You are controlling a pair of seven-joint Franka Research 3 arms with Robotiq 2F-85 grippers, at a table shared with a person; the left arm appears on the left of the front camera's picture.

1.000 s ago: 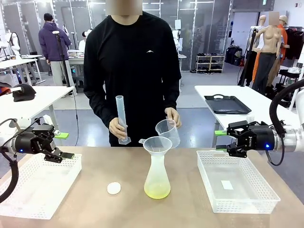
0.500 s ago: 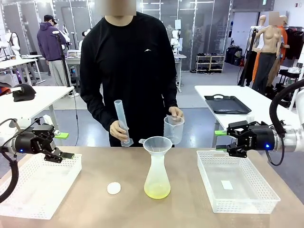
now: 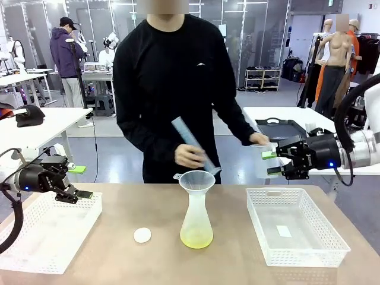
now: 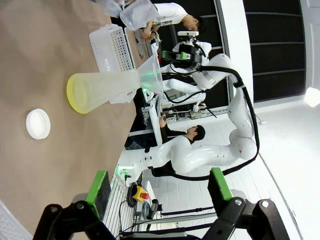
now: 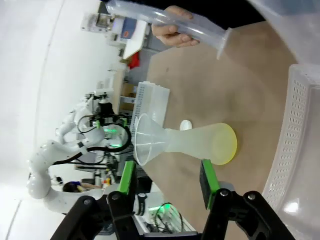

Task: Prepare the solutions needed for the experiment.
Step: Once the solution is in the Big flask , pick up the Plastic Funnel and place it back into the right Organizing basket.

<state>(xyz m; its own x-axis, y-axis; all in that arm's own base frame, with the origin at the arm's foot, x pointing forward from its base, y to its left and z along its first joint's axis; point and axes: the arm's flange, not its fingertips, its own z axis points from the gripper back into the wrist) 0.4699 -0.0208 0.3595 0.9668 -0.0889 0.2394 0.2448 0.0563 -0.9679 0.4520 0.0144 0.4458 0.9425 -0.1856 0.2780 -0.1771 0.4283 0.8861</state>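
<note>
I see the solutions (image 3: 196,239), a shallow yellow-green layer in the conical flask (image 3: 196,209) at mid-table. They lie at 4 o'clock from my left gripper (image 3: 80,181) and 7 o'clock from my right gripper (image 3: 271,163). Both grippers' jaws are apart and empty.

**Around the Hand with the Cylinder**

The person's hand (image 3: 190,157) grips a measuring cylinder (image 3: 184,132) that slants down to the robot's right. Below the hand, toward the robot, a funnel (image 3: 197,180) sits in a flask (image 3: 196,219) on the table (image 3: 231,261). The solutions (image 3: 196,240) lie in the flask's bottom. A cap (image 3: 142,236) lies below-left of the hand, near the flask. One basket (image 3: 47,234) sits far left and a second basket (image 3: 297,228) sits right. The other hand (image 3: 259,139) reaches right, just beside the right gripper (image 3: 270,163).
</note>
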